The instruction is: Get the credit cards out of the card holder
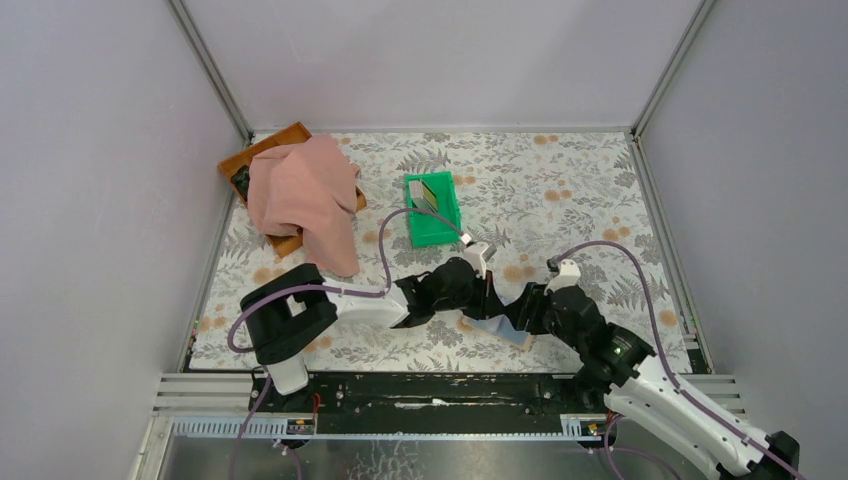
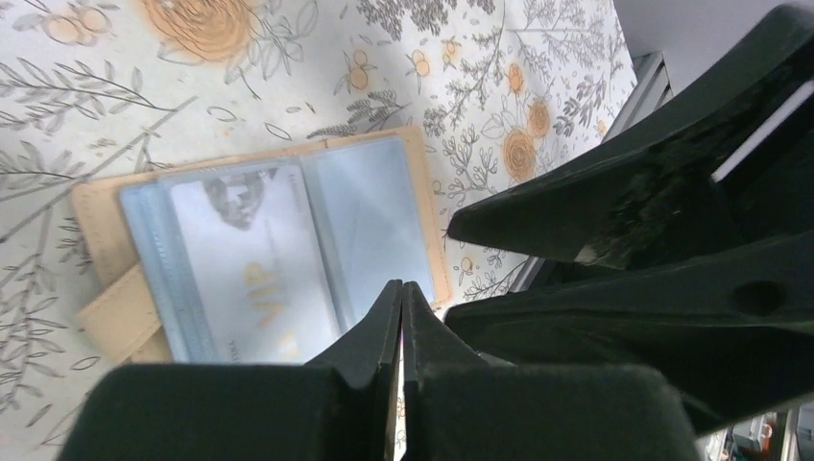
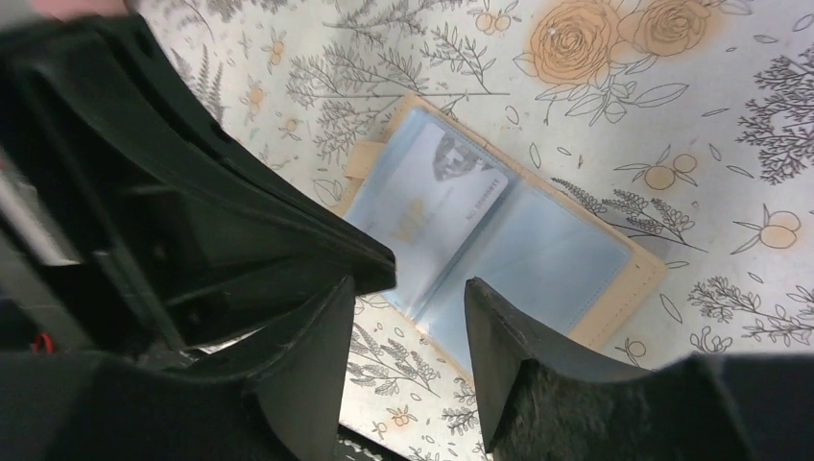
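Card holder (image 2: 370,206) lies open, closed left gripper (image 2: 400,296) at its edge.

The card holder (image 3: 499,240) lies open on the flowered desk (image 3: 730,115), pale blue pockets up, with a silver card (image 3: 427,197) in the page by the tan strap. The right hand (image 3: 411,288) hovers over its near edge, fingers apart; the left hand (image 3: 374,261) points in just beside it

Only legible txt: gold letters, prob. "VIP", on silver card (image 2: 245,264) in a clear sleeve of the open card holder (image 2: 379,206), near table edge, approx. centre. Fine print along the card's edge is too small to read. No other labels/nos. legible.
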Robot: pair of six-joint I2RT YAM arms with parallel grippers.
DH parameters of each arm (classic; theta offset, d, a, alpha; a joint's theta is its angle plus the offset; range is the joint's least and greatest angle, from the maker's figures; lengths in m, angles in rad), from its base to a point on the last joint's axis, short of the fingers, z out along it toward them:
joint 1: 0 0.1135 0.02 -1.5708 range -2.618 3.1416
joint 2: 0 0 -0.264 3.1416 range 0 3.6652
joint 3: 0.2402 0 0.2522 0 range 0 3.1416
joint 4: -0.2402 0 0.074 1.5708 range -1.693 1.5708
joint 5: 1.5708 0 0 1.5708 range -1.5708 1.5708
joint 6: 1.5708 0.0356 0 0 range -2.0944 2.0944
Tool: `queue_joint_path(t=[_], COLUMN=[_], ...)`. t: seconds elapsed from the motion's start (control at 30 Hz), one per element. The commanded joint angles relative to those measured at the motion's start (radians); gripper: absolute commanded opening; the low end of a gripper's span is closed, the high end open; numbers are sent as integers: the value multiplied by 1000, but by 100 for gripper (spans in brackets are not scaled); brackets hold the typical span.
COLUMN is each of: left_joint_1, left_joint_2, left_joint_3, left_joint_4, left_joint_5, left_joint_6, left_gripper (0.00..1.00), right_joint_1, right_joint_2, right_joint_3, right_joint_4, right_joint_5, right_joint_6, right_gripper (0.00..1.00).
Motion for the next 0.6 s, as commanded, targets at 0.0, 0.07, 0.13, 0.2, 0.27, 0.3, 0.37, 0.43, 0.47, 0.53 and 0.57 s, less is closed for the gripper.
queue_joint_path(t=[0.0,0.07,0.13,0.2,0.27,0.3,0.37,0.43,0.47,0.53,0.57], left_joint_1=[-31,-33,-35,-35,-34,-32,-23,-3,12,42,54], left_joint_2=[43,57,63,41,1,-21,-52,-73,-75,-74,-72], left_joint_3=[28,21,13,-12,-34,-38,-42,-40,-40,-42,-42], left_joint_4=[27,43,59,78,59,35,-27,-67,-80,-95,-100], left_joint_5=[26,32,38,4,-56,-93,-165,-195,-200,-207,-213], left_joint_6=[-19,-26,-35,-40,-29,-15,19,56,67,80,84], left_gripper=[2,2,2,2,7,14,30,52,54,53,50], right_joint_1=[-4,-3,-4,-3,-4,-4,-3,-4,-4,-3,-3], right_joint_2=[-120,-146,-144,-115,-58,-28,30,84,110,152,167], right_joint_3=[28,20,17,13,24,32,47,55,60,61,50], right_joint_4=[-96,-99,-102,-92,-82,-81,-78,-67,-66,-65,-55], right_joint_5=[77,81,88,107,118,133,180,228,238,246,244], right_joint_6=[88,101,104,105,100,99,108,136,150,186,204], right_gripper=[53,53,54,54,56,57,60,60,57,44,35])
